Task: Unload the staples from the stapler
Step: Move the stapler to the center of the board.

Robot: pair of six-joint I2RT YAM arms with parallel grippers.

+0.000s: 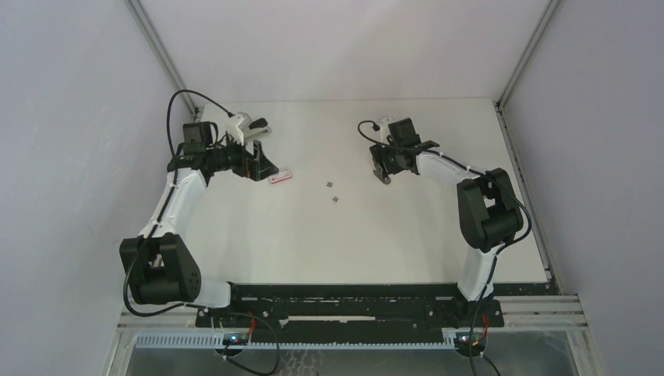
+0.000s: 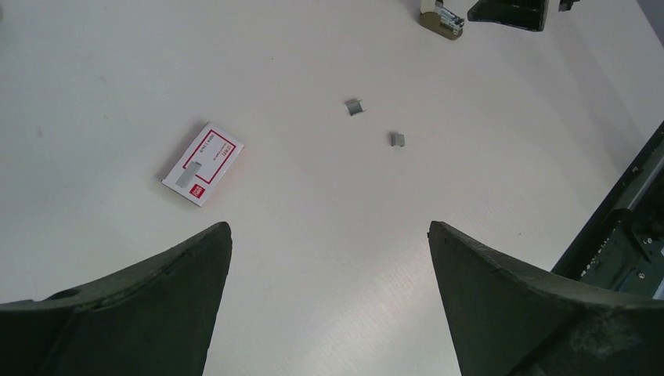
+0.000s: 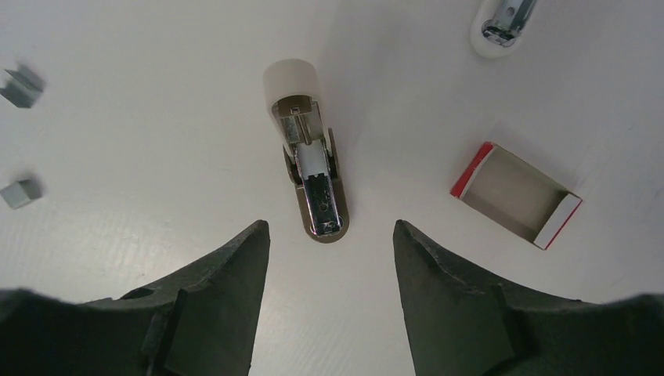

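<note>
The stapler (image 3: 313, 176) lies on the white table, metal channel facing up, its cream rounded end pointing away from my right gripper. It also shows in the left wrist view (image 2: 440, 19) and the top view (image 1: 384, 179). My right gripper (image 3: 330, 225) is open and empty, with its fingertips just short of the stapler's near end; in the top view it is over the stapler (image 1: 389, 164). Two short staple strips (image 1: 330, 186) (image 2: 355, 106) (image 3: 19, 193) lie loose mid-table. My left gripper (image 2: 329, 227) (image 1: 261, 168) is open and empty above bare table.
A small pink-and-white box (image 2: 202, 163) (image 1: 280, 178) lies by my left gripper. In the right wrist view an open small box with red ends (image 3: 517, 196) lies right of the stapler. A white-and-metal piece (image 3: 505, 23) is cut off at the top edge.
</note>
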